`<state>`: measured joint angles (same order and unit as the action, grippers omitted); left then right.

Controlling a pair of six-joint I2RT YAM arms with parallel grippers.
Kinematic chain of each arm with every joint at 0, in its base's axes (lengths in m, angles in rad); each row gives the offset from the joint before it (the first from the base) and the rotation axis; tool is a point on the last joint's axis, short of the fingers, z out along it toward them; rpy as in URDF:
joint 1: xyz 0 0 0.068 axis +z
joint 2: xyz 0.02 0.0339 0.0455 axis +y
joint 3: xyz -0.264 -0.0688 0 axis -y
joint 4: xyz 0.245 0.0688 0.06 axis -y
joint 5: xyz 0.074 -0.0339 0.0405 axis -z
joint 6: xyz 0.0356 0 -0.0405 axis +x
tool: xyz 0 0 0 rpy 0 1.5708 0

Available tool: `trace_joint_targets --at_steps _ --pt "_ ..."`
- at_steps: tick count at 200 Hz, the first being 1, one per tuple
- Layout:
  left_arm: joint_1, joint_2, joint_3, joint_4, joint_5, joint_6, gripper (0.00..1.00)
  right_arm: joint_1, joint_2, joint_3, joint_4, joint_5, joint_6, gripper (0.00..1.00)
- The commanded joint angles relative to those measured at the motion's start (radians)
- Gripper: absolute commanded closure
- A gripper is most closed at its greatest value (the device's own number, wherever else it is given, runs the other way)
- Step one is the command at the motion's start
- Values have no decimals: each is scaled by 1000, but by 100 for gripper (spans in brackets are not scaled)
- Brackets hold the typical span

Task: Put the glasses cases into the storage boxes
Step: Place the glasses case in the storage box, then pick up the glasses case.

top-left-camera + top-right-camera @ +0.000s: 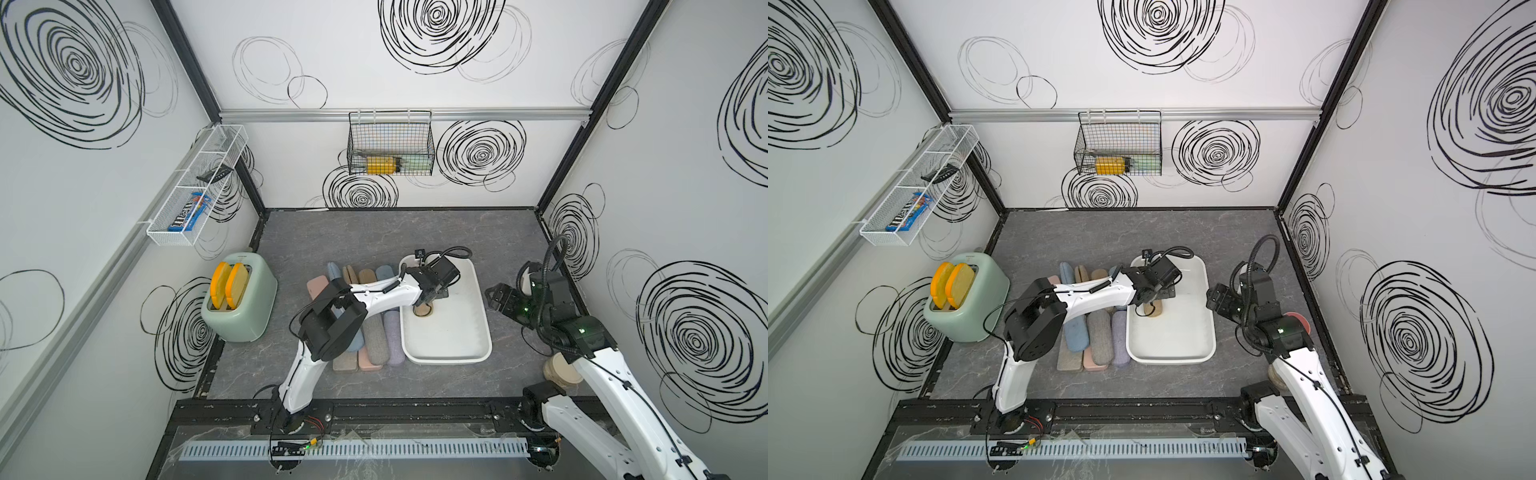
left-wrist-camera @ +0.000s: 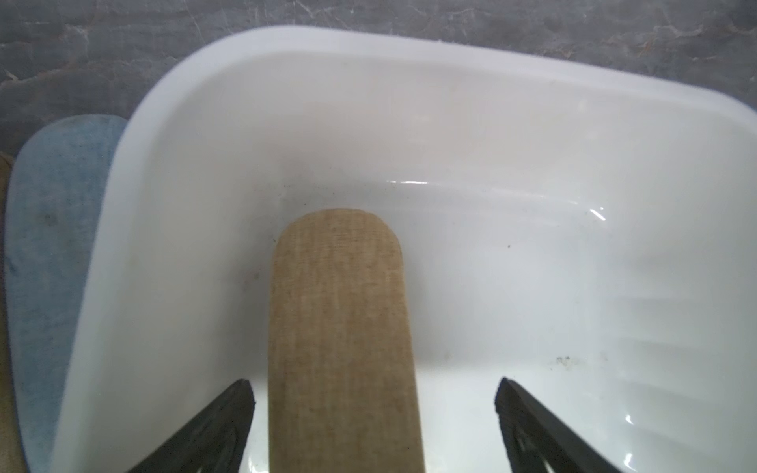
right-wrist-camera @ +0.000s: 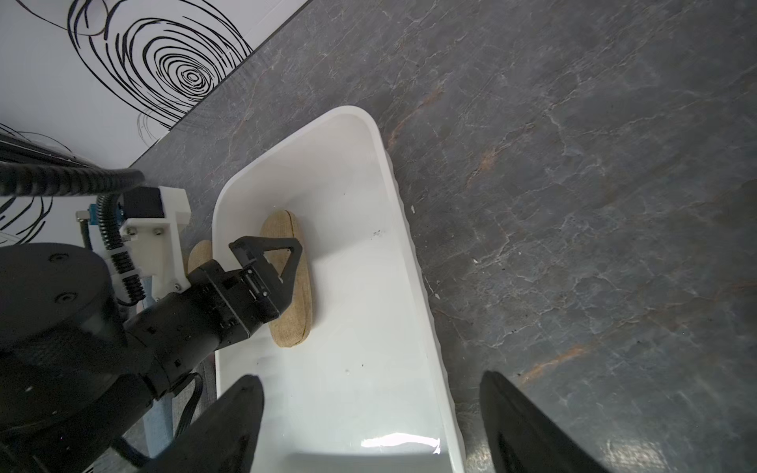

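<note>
Between parted left claw (image 2: 373,387) tips, tan case (image 2: 340,311)

tan case (image 2: 340,327) lies in white tub (image 2: 135,172), other cases (image 1: 376,345) heaped just beside.
</note>
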<state>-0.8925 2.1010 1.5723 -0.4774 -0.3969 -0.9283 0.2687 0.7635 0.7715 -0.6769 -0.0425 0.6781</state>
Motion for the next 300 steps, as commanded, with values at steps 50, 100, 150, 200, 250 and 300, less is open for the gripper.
trace_joint_targets --at_steps 50,100,150,200,250,300 --pt "-68 -323 -86 -30 -162 116 4 70 72 70 4 -34 -5 16" --pt "-18 -709 -356 30 -246 312 4 480 232 127 74 173 97 18" --pt "382 -1023 -682 164 94 365 4 826 509 237 193 320 159 18" --pt "581 -1082 -838 207 213 362 3 976 871 511 147 333 161 17" --pt "617 -1126 -905 231 222 331 1 1000 1102 684 22 334 174 17" --pt "628 -1114 -904 224 232 329 3 988 1139 685 2 329 201 17"
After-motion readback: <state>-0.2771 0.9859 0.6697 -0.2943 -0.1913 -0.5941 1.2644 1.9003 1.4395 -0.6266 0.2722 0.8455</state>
